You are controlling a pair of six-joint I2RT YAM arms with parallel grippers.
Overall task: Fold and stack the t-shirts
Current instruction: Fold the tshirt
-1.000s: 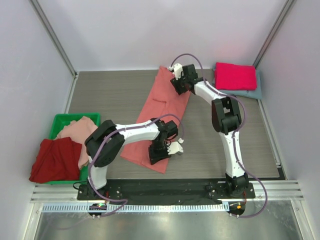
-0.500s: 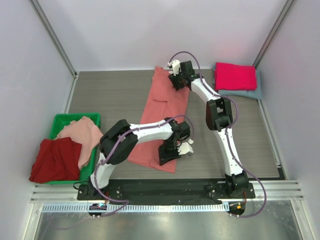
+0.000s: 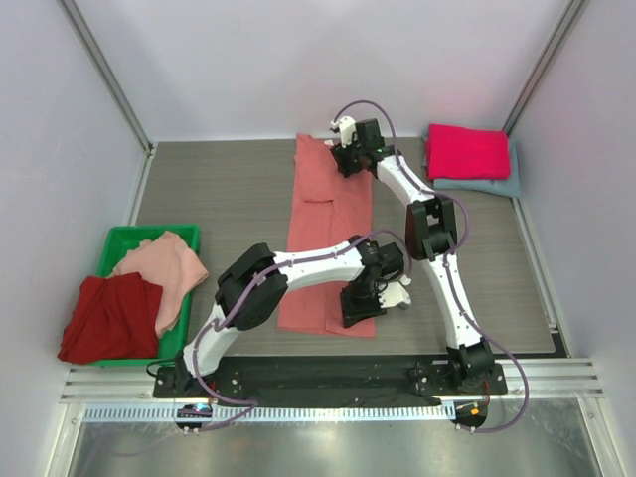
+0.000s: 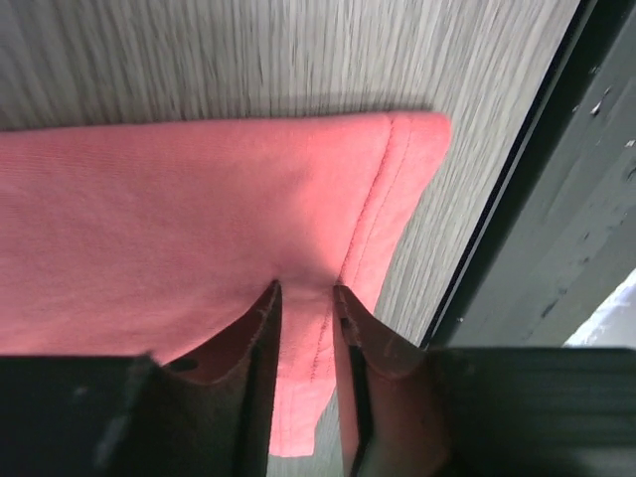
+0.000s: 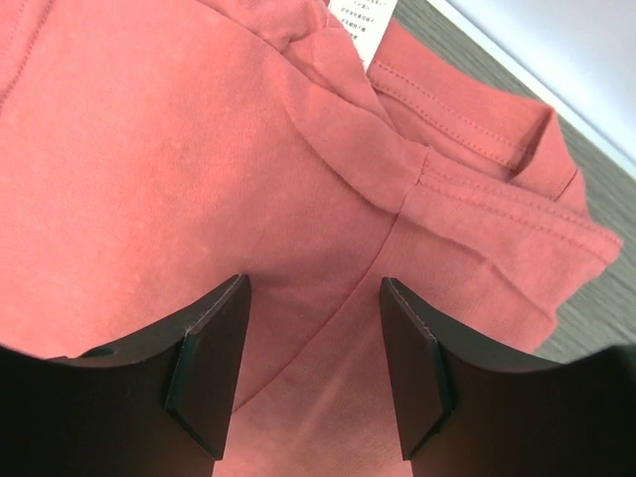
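Observation:
The salmon-coral t-shirt [image 3: 328, 234] lies folded into a long strip running from the far middle of the table to its near edge. My left gripper [image 3: 363, 303] is at the strip's near right corner and is slightly open at the hem [image 4: 305, 288]. The stitched corner [image 4: 397, 199] shows beyond the fingertips. My right gripper [image 3: 350, 159] is at the far right end, near the collar. Its jaws stand partly apart with cloth lying flat beneath them [image 5: 313, 283]. The white neck label [image 5: 363, 25] shows just beyond. A folded magenta t-shirt [image 3: 467, 151] lies on a grey-blue one [image 3: 502, 184] at the far right.
A green bin [image 3: 124, 238] at the near left holds a pale pink shirt [image 3: 159, 263] and a dark red shirt [image 3: 104, 318] that spill over its edges. The table's black near rail [image 4: 556, 248] runs just beside the left gripper. Walls enclose the table on three sides.
My left gripper has moved right along the near edge with the shirt's near corner. My right gripper has shifted slightly left and farther back. The strip has swung from slanted to nearly straight.

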